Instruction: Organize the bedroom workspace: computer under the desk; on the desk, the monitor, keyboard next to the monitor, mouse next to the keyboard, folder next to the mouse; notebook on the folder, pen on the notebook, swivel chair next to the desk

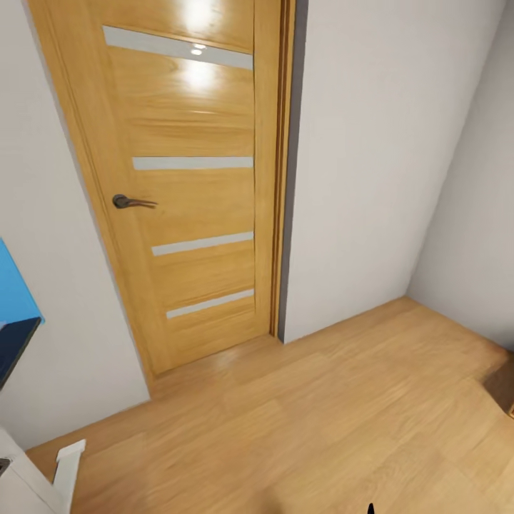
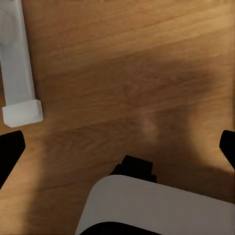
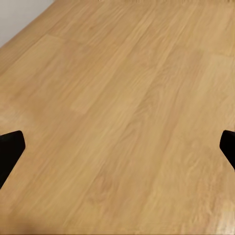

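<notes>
From the head view an oak door (image 1: 189, 178) stands shut in a white wall (image 1: 371, 157), bearing four frosted strips and one dark lever handle (image 1: 132, 202); no brand, label or writing can be read anywhere on it; the wood-plank floor (image 1: 321, 421) runs out from its foot to a corner of the room; at the left edge sits a bright blue patch (image 1: 14, 289) above a dark slab, and it is too cropped to tell whether that is a panel or something else; low at the left a white leg (image 1: 68, 464) meets the floor; a brown shape (image 1: 503, 385) pokes in at the right edge, too cut off to name. In the left wrist view the left gripper (image 2: 117, 147) shows two black fingertips (image 2: 10, 149) at opposite edges, spread wide with nothing between them but floor (image 2: 137, 73); one white leg (image 2: 19, 78) with a squared foot rests on the planks, and a white rounded body with a black fitting (image 2: 137, 169) lies below, part of the robot by the look of it. In the right wrist view the right gripper (image 3: 117, 147) likewise shows two black fingertips (image 3: 10, 147) set far apart, holding nothing, over pale planks (image 3: 127, 98) with a strip of white wall (image 3: 19, 14) at one corner; no writing shows in either wrist view; of the task's things, the room's door and floor are in sight.
</notes>
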